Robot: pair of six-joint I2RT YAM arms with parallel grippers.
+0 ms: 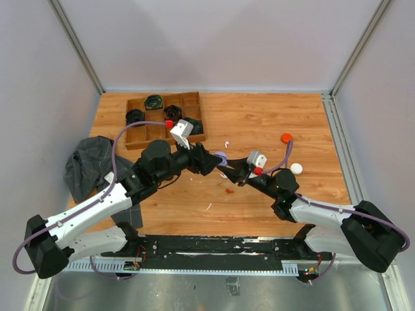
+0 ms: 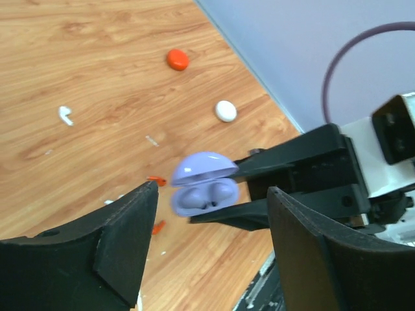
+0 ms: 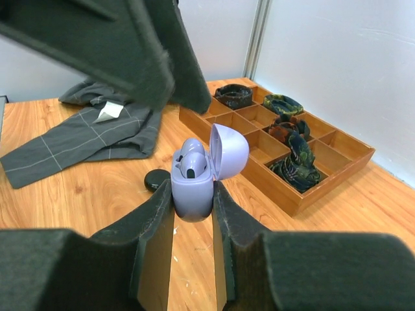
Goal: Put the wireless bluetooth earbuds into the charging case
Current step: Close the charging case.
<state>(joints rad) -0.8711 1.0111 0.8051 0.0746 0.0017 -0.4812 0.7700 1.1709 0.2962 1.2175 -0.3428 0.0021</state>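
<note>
Two black grippers are meeting above the middle of the wooden tabletop (image 1: 259, 123). The right gripper (image 3: 192, 202) is clamping the small lavender plastic charging case (image 3: 193, 184) by its lower half, holding it upright in the air with its domed lid (image 3: 228, 152) hanging open toward the compartmented wooden tray (image 3: 259, 181). The left gripper (image 2: 213, 191) is hovering around the case with its fingers spread wide and gripping nothing. Two lavender earbuds are seemingly sitting in the wells already, though they are standing proud of the rim; I cannot tell whether they are fully seated. The tiny orange-red piece (image 1: 227, 192) is lying loose on the table, near the grippers on the side toward the arm bases.

Several things are threatening the next move, in my judgement. Pressing on the raised buds is likely to tip the case in the right fingers, since only its rounded base is being pinched. The wide left fingers are also risking a knock on the open lid, snapping it shut. Picking the bean-sized orange-red piece off bare wood is inviting a slip or a flick across the table.
</note>
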